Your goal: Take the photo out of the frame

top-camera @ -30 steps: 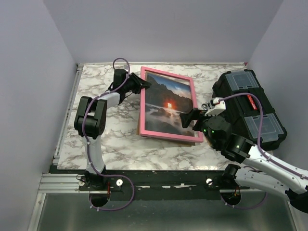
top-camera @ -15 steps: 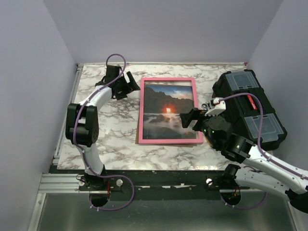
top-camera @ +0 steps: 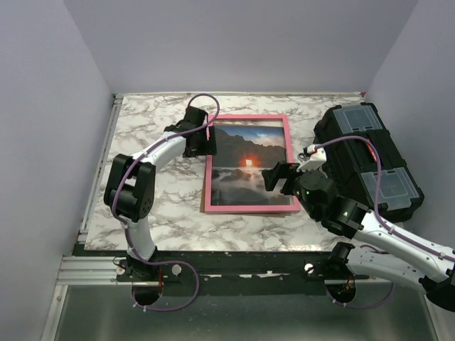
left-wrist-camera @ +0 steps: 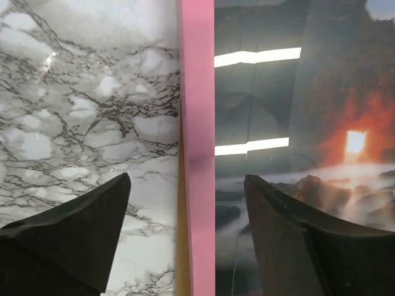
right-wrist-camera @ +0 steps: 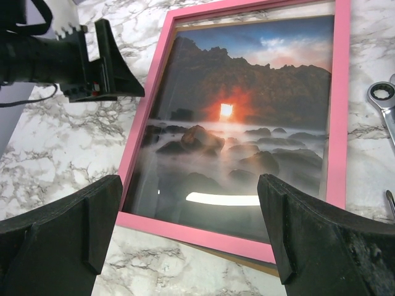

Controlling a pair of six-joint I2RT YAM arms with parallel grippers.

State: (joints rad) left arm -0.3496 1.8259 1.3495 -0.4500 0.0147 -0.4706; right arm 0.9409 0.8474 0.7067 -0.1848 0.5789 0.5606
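Note:
The pink frame (top-camera: pixel 286 163) lies flat, face up, on the marble table, with the seascape photo (top-camera: pixel 245 160) inside it behind glass. My left gripper (top-camera: pixel 207 141) is open at the frame's upper left edge. In the left wrist view it (left-wrist-camera: pixel 187 177) straddles the pink left rail (left-wrist-camera: pixel 197 123), one finger over marble, the other over the photo (left-wrist-camera: pixel 333 123). A sliver of brown board (left-wrist-camera: pixel 181 246) shows under the rail. My right gripper (top-camera: pixel 274 176) is open and empty above the frame's lower right part. In the right wrist view it (right-wrist-camera: pixel 190 182) hovers over the photo (right-wrist-camera: pixel 247 123) and the frame's near rail (right-wrist-camera: pixel 203 231).
A black toolbox (top-camera: pixel 366 156) with clear lids stands at the right, close to the right arm. A metal wrench (right-wrist-camera: pixel 384 102) lies on the marble between frame and toolbox. Bare marble table (top-camera: pixel 156 206) lies left of and in front of the frame.
A second ago the frame was tilted up off the table; it then dropped flat. My left gripper pulled away to the left, then came back to the frame's left rail.

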